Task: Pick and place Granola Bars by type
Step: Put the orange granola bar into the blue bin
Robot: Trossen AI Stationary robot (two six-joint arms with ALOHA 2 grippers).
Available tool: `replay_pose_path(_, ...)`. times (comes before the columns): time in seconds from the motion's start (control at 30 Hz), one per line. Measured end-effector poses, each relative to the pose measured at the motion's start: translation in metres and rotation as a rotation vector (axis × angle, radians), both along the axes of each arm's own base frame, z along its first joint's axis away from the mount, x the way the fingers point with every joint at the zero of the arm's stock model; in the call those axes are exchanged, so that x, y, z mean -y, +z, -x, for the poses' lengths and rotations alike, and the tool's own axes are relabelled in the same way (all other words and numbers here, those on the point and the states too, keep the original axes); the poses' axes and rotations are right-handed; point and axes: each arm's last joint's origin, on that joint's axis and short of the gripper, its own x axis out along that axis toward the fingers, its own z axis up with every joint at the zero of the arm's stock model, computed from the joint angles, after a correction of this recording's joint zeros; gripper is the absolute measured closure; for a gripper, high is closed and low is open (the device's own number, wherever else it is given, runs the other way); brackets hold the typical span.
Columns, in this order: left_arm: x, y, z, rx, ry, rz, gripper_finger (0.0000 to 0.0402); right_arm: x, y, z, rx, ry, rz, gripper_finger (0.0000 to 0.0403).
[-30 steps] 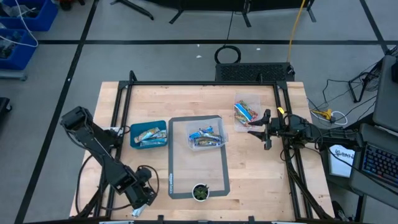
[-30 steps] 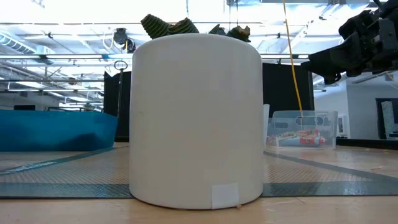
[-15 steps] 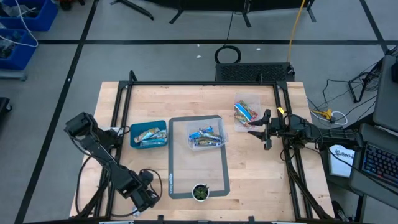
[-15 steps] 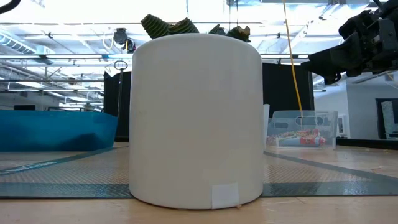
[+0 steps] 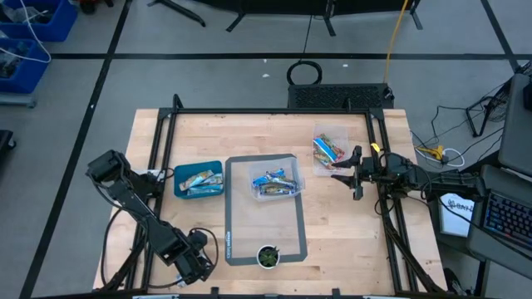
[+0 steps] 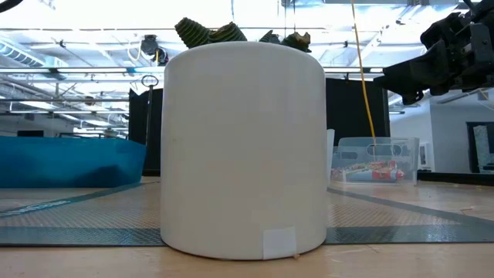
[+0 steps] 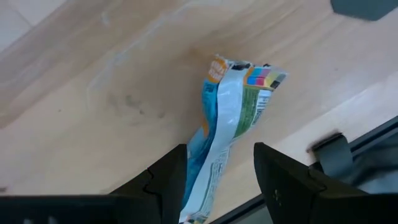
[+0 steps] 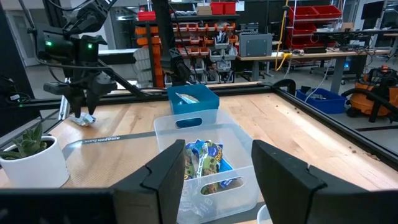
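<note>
A wooden table (image 5: 249, 133) seen from above, ringed by a black frame, with a grey mat (image 5: 264, 237) lying on its middle; a dark robot arm stands at each side.

The left gripper (image 5: 199, 264) sits low at the table's near left corner, just off the mat's edge; its wrist camera shows the two dark fingers (image 7: 166, 180) spread apart with a blue and white wrapped granola bar (image 7: 224, 124) lying on the table below them. The fingers do not press on the wrapper; there looks to be a gap on each side.

The right gripper (image 5: 353, 174) hovers above the table's right side, just beside a clear bin (image 5: 331, 149) that holds orange-red and blue bars; its fingers are parted and hold nothing.

A blue bin (image 5: 198, 179) left of the mat holds tan and silvery bars; a second clear bin (image 5: 274, 178) on the mat's far end holds bright blue bars (image 8: 202, 158).

A small green plant in a white pot (image 5: 268, 257) stands at the mat's near end; in the level view the pot (image 6: 243, 147) fills most of the picture.
</note>
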Motion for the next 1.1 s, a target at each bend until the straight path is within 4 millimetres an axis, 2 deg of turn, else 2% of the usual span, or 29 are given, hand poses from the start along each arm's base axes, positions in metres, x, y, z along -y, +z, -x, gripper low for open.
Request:
replay_pose_path(0.47, 0.0, -0.002, 0.003, 0.025, 0.002, -0.046, 0.0213, 0.0, 0.0, 0.0, 0.0, 0.0, 0.0, 0.0227)
replay_pose_path(0.83, -0.005, -0.017, 0.017, -0.041, 0.039, -0.078, 0.0213, 0.0, 0.0, 0.0, 0.0, 0.0, 0.0, 0.0227)
replay_pose_path(1.1, -0.012, -0.022, 0.02, -0.007, 0.03, -0.148, 0.0213, 0.0, 0.0, 0.0, 0.0, 0.0, 0.0, 0.0227)
